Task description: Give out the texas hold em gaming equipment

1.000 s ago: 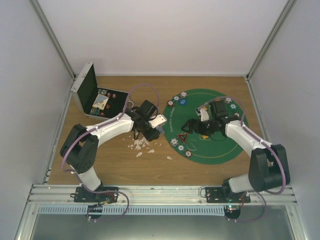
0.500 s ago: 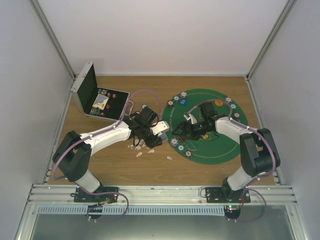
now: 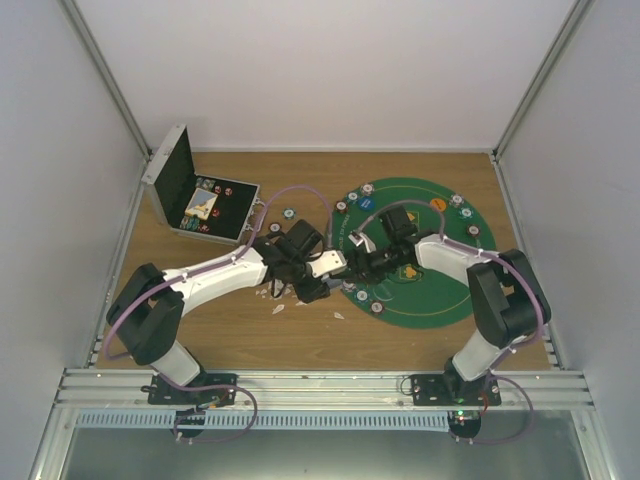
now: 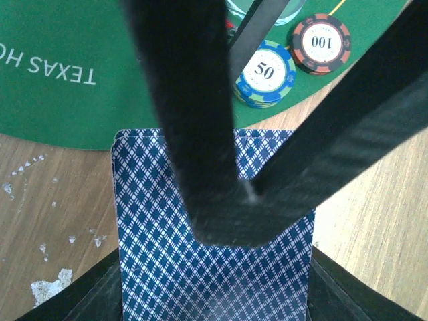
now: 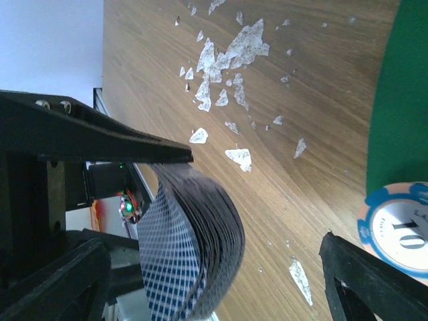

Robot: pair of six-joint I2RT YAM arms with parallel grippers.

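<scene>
The case lies far left, the mat right, scraps between, chips along the mat's edge.

Centre gap: left gripper and right gripper are nose to nose at the left edge of the green mat, and there's hardly any room between them.
Right gripper's fingers: spread wide, but the deck of cards sits by one finger, with open wood between it and the other.
Mat's left rim: crowded! The 50 chip and 100 chip sit just past the deck, and the 10 chip is near one right finger.
Wood under the deck: littered with white scraps, all lying flat.
Far-left corner: blocked by the open case, its lid upright.
Near tabletop: bare wood, a wide lane between the two arm bases.
Mat's right half: crossed by the right arm, with open green below it.
</scene>
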